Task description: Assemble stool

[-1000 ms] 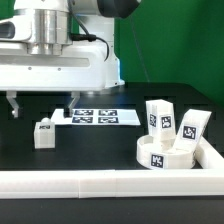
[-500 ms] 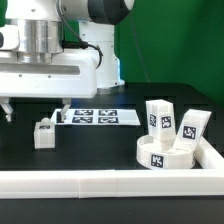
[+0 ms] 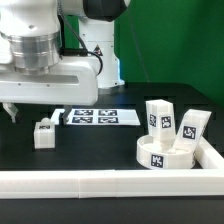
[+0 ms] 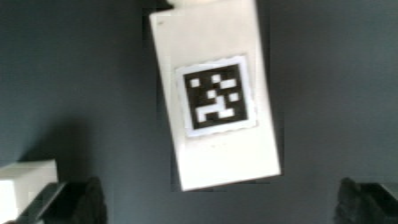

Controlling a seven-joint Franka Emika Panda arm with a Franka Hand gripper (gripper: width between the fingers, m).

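Seems the gripper point(image 3: 35, 115) has tilted and dipped a touch since a second ago, jaws spread wide and empty, hanging just above the loose stool leg point(image 3: 43, 133) on the table point(image 3: 110, 140), whose long axis runs square across the line between the jaws.

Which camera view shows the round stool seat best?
The exterior view. There the seat is clearly seen on that view's right, with its round rim and one tag facing the camera. The wrist view shows nothing of it; it looks at a tagged white part instead.
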